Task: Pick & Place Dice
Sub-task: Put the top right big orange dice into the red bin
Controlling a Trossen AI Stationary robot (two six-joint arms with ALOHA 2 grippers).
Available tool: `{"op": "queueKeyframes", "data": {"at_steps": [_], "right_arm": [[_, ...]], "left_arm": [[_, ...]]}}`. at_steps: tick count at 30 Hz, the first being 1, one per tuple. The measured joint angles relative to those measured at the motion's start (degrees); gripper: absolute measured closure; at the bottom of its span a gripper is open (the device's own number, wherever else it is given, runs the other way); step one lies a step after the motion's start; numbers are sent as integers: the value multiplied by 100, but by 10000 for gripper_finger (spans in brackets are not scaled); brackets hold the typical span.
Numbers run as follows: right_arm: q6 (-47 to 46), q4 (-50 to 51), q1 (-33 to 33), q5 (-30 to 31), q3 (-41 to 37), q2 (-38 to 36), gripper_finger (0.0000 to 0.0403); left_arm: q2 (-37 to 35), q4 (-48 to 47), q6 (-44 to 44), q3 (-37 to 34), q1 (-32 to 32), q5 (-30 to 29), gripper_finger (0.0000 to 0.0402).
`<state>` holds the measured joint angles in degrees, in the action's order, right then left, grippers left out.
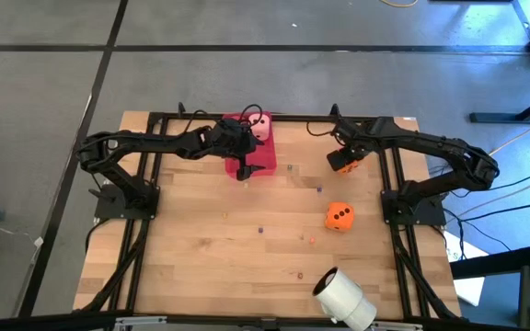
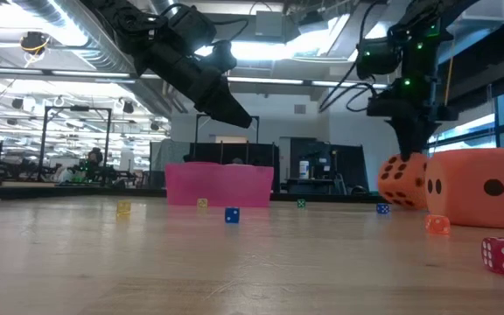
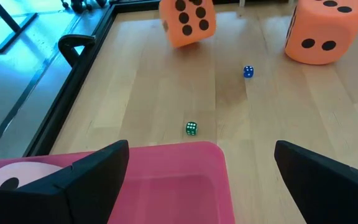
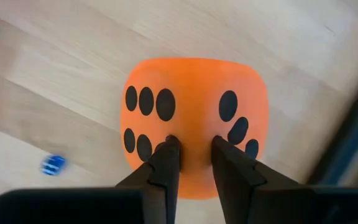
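- A pale wooden bench (image 1: 201,248) framed in black rails sits in an open workshop, with small coloured dice scattered across it.
- The right gripper (image 4: 194,146) has its jaws pinched into the top of 1 orange die (image 4: 194,118), the foam dimpling between the fingertips; in the low view that die (image 2: 402,181) hangs under the jaws, seemingly just clear of the bench.
- Just beyond those jaws, toward the front of the bench, the second orange die (image 1: 339,216) rests on the wood, and further out lies a white roll (image 1: 343,299).
- The left gripper (image 1: 244,172) hangs with its jaws spread wide and empty over the pink tray (image 3: 173,180).
- Beside those open jaws, a pale pink die (image 1: 260,127) sits at the tray's far edge.
- The step in hand looks like the carry: 1 die grasped and lifted, not yet placed.
- The next move probably calls for carrying it across to the tray.
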<state>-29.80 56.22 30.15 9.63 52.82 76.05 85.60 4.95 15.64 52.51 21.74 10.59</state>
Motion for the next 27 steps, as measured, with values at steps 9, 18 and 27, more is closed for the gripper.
{"op": "queueKeyframes", "data": {"at_steps": [9, 18, 27], "right_arm": [[767, -1769, 0, -678, 2, 0, 333], [824, -3965, -244, -1756, 9, 481, 336], [873, -4734, -422, -1904, 164, 852, 337]], "left_arm": [[0, -1, -7, 0, 0, -1, 2], [0, -6, -2, 0, 0, -17, 2], [-592, -133, 2, -2, 1, -1109, 2]]}}
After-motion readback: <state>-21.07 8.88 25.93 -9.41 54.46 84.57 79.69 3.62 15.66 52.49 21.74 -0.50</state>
